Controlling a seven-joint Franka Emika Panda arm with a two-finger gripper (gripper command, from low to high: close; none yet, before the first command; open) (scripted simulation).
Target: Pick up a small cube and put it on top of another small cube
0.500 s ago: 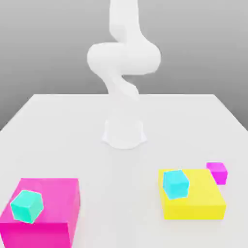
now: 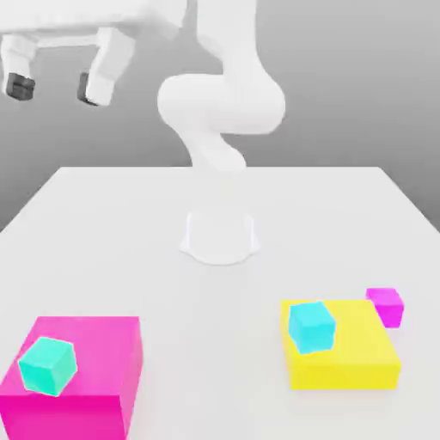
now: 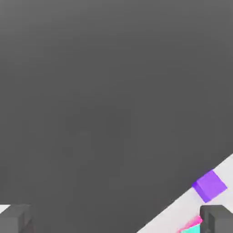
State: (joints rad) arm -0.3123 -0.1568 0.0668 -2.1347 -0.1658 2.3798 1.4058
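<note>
The white two-finger gripper [image 2: 53,86] hangs high above the white matte table [image 2: 129,223], beyond its far corner on the exterior view's left, its dark-padded fingers spread wide with nothing between them. The step in hand looks like the approach to the pick, and to do it well the arm should bring the fingers down square over the small glossy violet-purple cube [image 3: 209,185], which the hand view shows lying on the table close to its edge, straddle two opposite flat faces, and close only once the pads are level with the cube's middle; its smooth plain faces and sharp edges should grip cleanly if met flat. Taking the big magenta-pink block [image 2: 86,361] at the near corner as landmark and going left to right in the exterior view: the small turquoise-green plain cube [image 2: 47,365] sits on top of that block, turned a little askew, and is the place to stack, so the release must be centred on its small top face. Well to the block's right lies a flat yellow block [image 2: 361,357] carrying a bluer cyan small cube [image 2: 310,326], and just beyond that a small magenta-pink cube [image 2: 386,305] on the table.
</note>
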